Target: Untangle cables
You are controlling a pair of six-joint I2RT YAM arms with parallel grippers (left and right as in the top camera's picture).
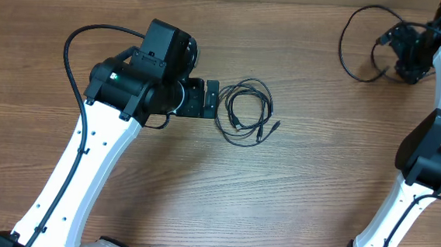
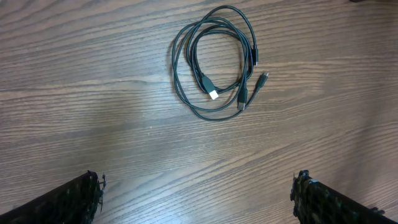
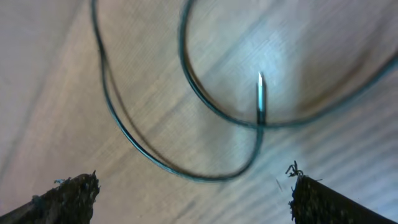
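A coil of thin black cables [image 1: 270, 107] lies on the wood table, several small plugs lying in and beside its loops. My left gripper [image 1: 209, 99] stands open just left of it. In the left wrist view the coil [image 2: 208, 87] lies ahead of the wide-apart fingers [image 2: 81, 199], untouched. A separate thin black cable [image 1: 342, 46] loops loosely at the far right. My right gripper [image 1: 393, 51] hovers at its right end, open. The right wrist view shows this cable [image 3: 260, 102], blurred, with a plug tip beyond the empty gripper [image 3: 193, 186].
The thicker black cable [image 1: 73, 59] wired to the left arm arcs over the table at the left. The white right arm [image 1: 402, 198] rises along the right edge. The wooden tabletop [image 1: 293, 199] spreads between the two arms.
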